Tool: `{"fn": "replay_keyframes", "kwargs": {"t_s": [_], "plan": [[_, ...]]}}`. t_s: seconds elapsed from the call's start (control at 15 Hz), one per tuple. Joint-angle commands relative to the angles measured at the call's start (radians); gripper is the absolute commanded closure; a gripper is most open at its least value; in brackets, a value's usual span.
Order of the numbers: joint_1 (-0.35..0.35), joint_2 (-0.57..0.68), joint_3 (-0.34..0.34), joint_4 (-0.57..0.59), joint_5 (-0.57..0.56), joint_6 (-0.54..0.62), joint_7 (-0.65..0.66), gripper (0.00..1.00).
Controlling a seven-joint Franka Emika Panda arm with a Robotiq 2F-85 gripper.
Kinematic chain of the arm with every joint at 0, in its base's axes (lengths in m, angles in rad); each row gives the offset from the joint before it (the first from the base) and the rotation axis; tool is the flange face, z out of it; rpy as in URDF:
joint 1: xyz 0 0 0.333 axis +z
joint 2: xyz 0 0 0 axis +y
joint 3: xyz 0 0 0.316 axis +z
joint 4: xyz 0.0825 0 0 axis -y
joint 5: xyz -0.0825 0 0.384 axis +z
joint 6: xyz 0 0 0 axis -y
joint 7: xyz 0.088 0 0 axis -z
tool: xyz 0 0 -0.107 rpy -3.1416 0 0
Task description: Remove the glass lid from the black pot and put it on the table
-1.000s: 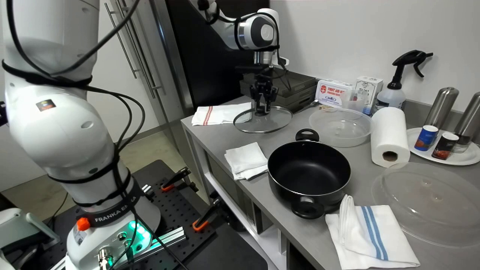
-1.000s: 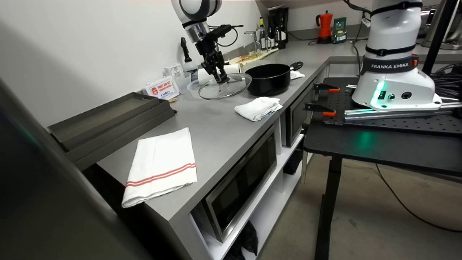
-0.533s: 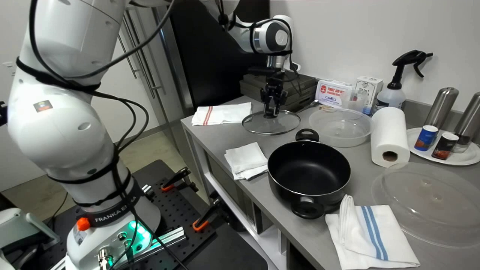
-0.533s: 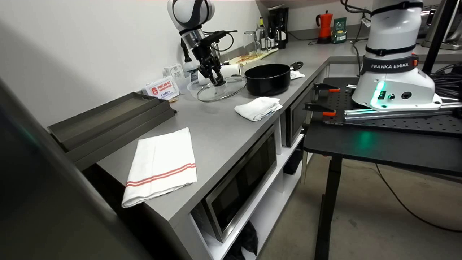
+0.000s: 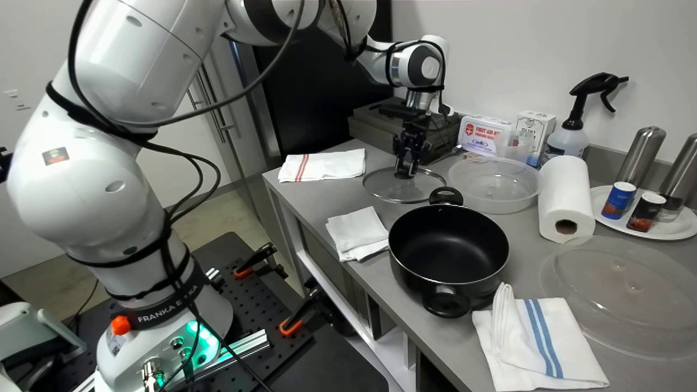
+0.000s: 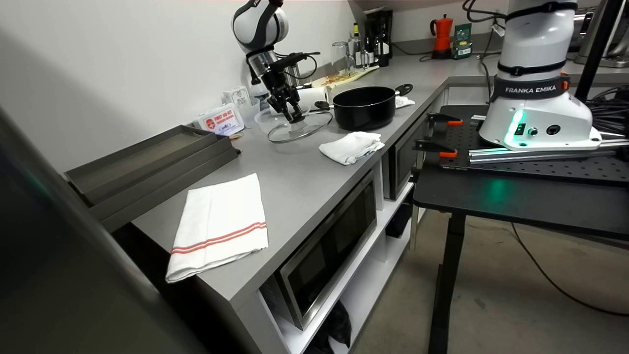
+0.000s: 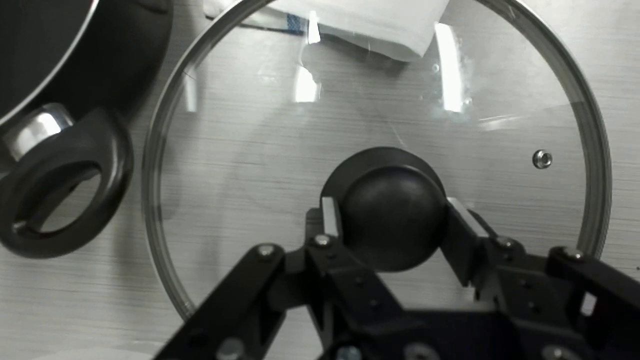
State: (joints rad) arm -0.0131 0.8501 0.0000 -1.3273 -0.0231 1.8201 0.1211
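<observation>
gripping glass lid (image 7: 375,122) by its knob (image 7: 392,217): one hand (image 7: 396,220). uncovered black pot (image 5: 449,247), just beside, on worktop (image 6: 295,172). lid-to-worktop contact: unclear.

We see a smooth white arm (image 5: 81,218) with black straps (image 6: 517,72) and cables (image 5: 167,222) above its dark FRANKA EMIKA collar (image 6: 528,88), and green light (image 6: 517,120) glowing below that collar.

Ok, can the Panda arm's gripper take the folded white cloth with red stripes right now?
Probably not yet: the black gripper is closed on the black knob of the round glass lid and would likely have to let go first. The cloth itself lies uncovered.
</observation>
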Motion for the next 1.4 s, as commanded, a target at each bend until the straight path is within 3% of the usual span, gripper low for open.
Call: {"fn": "replay_keyframes", "kwargs": {"t_s": [0.0,0.6,1.33], "plan": [[-0.012,0.078,-0.002,0.137,0.034,-0.079,-0.021,0.74],[-0.045,0.142,-0.003,0.193,0.052,-0.038,-0.034,0.74],[-0.074,0.153,-0.002,0.167,0.064,0.034,-0.071,0.74]]}}
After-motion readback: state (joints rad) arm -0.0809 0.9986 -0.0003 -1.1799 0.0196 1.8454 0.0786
